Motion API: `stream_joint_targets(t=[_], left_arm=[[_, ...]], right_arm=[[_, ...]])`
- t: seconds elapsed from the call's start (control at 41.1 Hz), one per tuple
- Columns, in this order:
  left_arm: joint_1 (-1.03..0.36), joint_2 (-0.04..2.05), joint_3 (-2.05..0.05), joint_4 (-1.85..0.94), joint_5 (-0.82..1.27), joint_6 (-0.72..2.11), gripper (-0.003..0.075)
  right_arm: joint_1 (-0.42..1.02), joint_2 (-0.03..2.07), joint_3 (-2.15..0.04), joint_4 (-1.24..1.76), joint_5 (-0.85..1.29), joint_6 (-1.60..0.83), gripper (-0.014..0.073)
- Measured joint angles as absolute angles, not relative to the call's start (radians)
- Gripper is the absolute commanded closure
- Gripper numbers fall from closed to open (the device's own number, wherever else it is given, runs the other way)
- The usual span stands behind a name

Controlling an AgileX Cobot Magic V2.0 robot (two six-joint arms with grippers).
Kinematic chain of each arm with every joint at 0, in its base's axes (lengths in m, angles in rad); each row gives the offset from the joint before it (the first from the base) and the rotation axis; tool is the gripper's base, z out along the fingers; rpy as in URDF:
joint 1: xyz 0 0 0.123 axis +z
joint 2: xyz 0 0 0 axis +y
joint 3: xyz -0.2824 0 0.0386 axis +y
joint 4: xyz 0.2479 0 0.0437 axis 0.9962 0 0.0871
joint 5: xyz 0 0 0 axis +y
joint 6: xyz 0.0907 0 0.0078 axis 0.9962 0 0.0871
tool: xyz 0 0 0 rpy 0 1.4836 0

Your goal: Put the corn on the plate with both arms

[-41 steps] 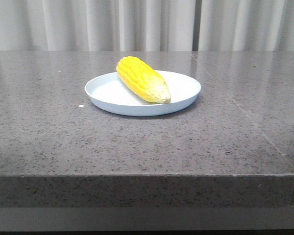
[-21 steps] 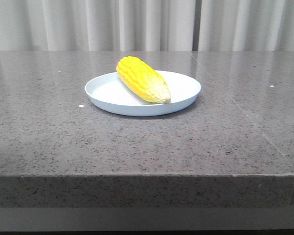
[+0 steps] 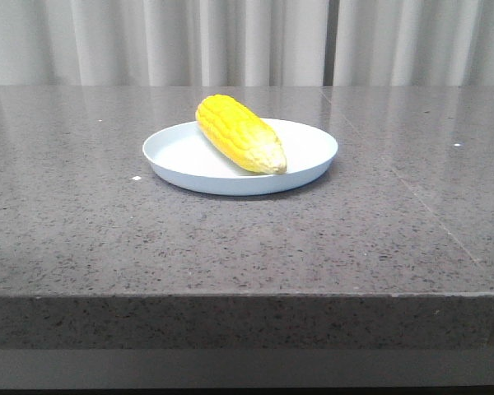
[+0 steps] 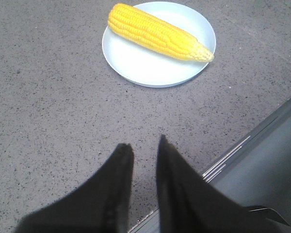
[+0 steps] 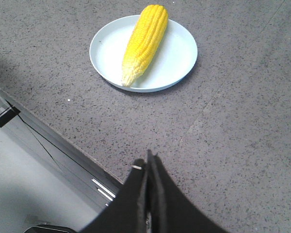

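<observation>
The yellow corn (image 3: 240, 134) lies flat across the pale blue-white plate (image 3: 181, 153) in the middle of the grey stone table, its paler tip pointing toward the front right. No arm shows in the front view. In the left wrist view the corn (image 4: 157, 34) and plate (image 4: 145, 70) lie well ahead of my left gripper (image 4: 142, 145), whose fingers stand slightly apart with nothing between them. In the right wrist view the corn (image 5: 144, 41) and plate (image 5: 179, 58) lie well ahead of my right gripper (image 5: 148, 162), which is shut and empty.
The speckled grey table (image 3: 247, 247) ends in a front edge close under both grippers (image 4: 233, 150) (image 5: 48, 141). Pale curtains (image 3: 247, 41) hang behind the table. A seam (image 3: 428, 206) runs across the tabletop on the right.
</observation>
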State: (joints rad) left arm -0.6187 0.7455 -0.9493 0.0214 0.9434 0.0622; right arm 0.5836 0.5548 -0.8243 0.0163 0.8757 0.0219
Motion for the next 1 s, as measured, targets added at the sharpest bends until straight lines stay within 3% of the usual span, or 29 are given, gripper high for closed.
stream_joint_targets(t=[0.827,0.997], left_arm=[[-0.623,0.715,-0.928,0.021,0.934,0.062,0.0741],[-0.527,0.600,-0.830,0.046,0.872,0.062,0.0741]], right_arm=[[0.584,0.555,-0.824,0.018,0.869,0.020,0.0680],[0.584,0.555,-0.824,0.018,0.869,0.020,0.0680]])
